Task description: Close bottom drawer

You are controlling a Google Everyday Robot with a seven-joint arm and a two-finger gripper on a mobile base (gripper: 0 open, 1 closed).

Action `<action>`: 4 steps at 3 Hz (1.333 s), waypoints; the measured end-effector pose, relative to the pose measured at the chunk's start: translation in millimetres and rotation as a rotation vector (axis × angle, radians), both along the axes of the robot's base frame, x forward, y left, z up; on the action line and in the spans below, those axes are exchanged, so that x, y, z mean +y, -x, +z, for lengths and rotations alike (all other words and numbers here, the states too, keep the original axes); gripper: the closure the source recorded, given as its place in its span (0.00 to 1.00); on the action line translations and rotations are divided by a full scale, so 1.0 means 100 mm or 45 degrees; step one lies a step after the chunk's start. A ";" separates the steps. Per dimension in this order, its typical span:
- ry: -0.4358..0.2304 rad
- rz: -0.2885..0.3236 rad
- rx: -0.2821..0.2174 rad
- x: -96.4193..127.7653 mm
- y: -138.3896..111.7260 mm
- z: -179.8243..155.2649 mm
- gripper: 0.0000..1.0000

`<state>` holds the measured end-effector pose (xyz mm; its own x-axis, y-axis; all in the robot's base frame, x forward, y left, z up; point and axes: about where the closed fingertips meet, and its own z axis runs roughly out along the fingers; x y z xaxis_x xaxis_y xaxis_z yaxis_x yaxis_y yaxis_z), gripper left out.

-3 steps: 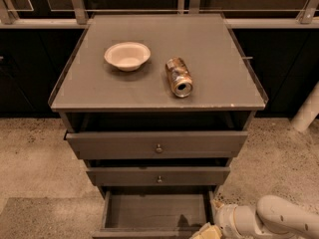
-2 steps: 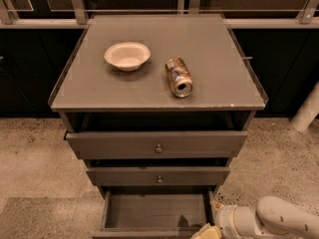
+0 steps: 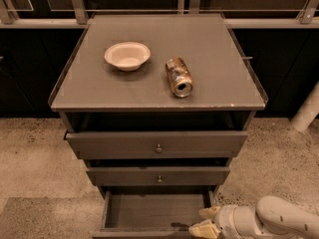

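Observation:
The bottom drawer [image 3: 154,210] of the grey-brown cabinet is pulled far out, and its empty inside shows. Its front panel lies at the frame's lower edge, mostly cut off, with the knob out of view. My gripper [image 3: 205,222] comes in from the lower right on a white arm. Its pale fingers sit at the drawer's front right corner, one by the right side wall and one lower by the front edge.
The top drawer [image 3: 157,144] and middle drawer [image 3: 158,176] are slightly open above. On the cabinet top [image 3: 99,91] stand a white bowl [image 3: 127,55] and a can lying on its side [image 3: 178,76]. Speckled floor surrounds the cabinet. A white post [image 3: 308,111] stands at right.

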<state>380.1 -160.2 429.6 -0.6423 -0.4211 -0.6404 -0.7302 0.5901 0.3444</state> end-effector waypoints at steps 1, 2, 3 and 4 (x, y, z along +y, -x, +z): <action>-0.076 -0.040 0.021 0.03 0.03 -0.21 0.64; -0.191 -0.092 0.023 0.20 -0.09 -0.70 0.88; -0.300 -0.142 0.063 0.43 -0.15 -1.26 1.00; -0.408 -0.170 0.167 0.72 -0.02 -1.88 1.00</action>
